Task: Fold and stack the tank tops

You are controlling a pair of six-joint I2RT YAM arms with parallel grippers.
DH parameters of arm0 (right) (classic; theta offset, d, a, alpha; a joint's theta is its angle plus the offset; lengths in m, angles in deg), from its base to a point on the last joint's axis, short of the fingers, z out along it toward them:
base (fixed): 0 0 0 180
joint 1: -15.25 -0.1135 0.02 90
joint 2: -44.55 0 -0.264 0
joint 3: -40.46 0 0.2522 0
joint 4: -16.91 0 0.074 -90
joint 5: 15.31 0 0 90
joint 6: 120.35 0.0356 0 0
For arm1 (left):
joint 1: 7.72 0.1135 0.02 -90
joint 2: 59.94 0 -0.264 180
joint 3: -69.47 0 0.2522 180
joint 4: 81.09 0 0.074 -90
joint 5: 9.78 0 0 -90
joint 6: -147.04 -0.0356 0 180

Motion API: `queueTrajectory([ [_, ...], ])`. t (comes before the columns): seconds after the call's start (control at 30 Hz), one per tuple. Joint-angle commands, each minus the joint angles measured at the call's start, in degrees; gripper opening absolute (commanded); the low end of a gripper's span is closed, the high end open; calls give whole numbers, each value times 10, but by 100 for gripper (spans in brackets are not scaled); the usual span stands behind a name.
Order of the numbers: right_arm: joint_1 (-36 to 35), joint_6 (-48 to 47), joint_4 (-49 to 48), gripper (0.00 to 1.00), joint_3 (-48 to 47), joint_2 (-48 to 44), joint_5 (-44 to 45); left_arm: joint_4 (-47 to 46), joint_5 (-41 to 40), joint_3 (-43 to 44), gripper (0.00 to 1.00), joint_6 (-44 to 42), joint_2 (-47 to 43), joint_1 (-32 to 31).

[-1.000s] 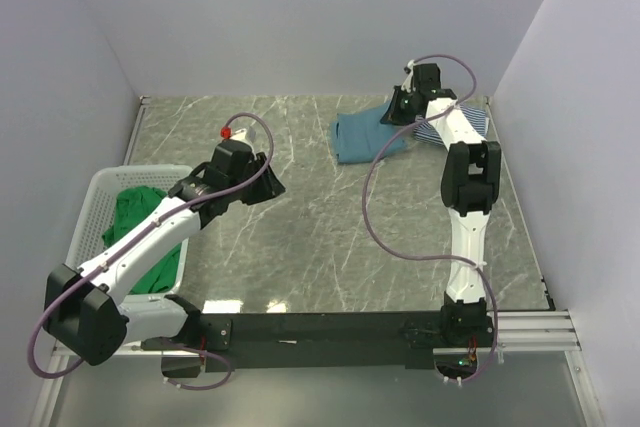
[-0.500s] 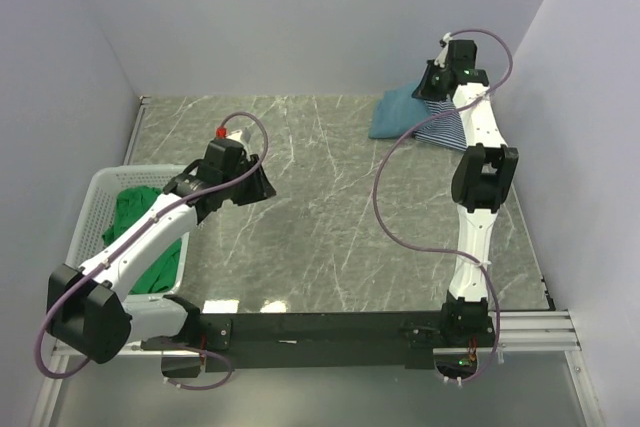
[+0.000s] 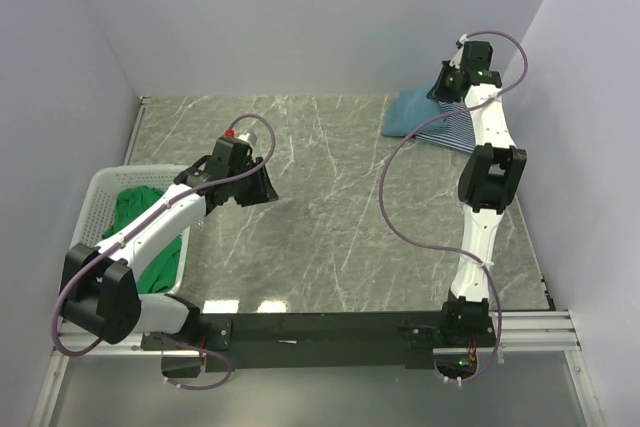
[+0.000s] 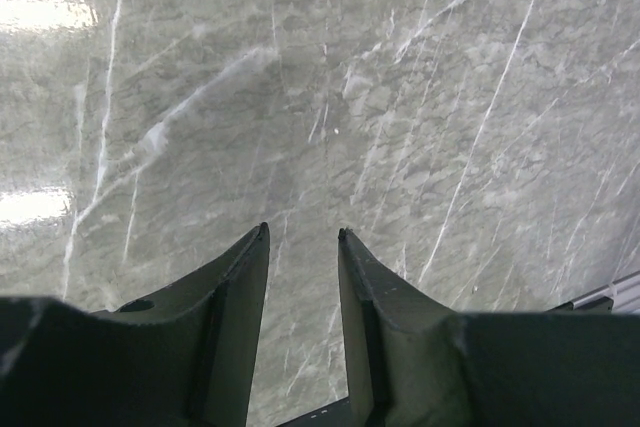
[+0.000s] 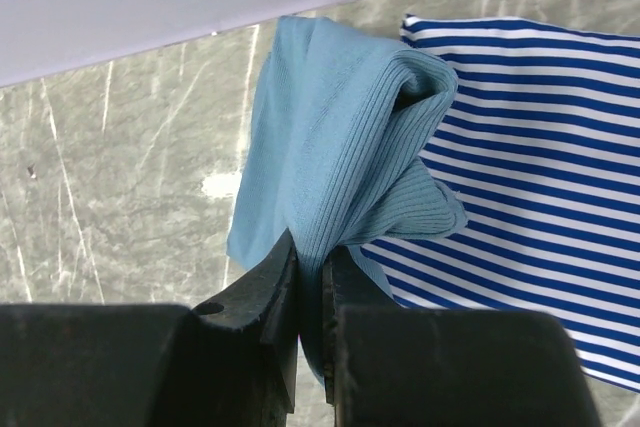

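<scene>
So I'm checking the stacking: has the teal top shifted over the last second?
Yes. The teal top, pinched in the right gripper, has been dragged right toward the back right corner of the table, partly onto the striped top.

table: grey veined marble | basket: white mesh, at its left edge

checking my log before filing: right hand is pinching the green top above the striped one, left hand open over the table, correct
Not the green top, which lies in the basket: the right wrist view shows the right hand pinching the teal-blue top. The rest stands: striped top beneath it, left hand open over the table.
</scene>
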Motion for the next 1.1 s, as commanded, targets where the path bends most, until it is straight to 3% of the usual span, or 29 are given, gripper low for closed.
queueTrajectory([
  [0.0, 15, -8, -18, 0, -24, -29, 6, -14, 18, 24, 40, -15, 3, 3],
  [0.6, 78, 20, -85, 0, 106, -85, -14, -31, 35, 23, 38, -14, 35, 5],
  [0.73, 77, 25, -84, 0, 99, -85, -23, -36, 36, 20, 38, -12, 38, 5],
  [1.07, 91, 49, -91, 0, 142, -88, 25, -37, 42, 16, 38, -13, 36, 6],
])
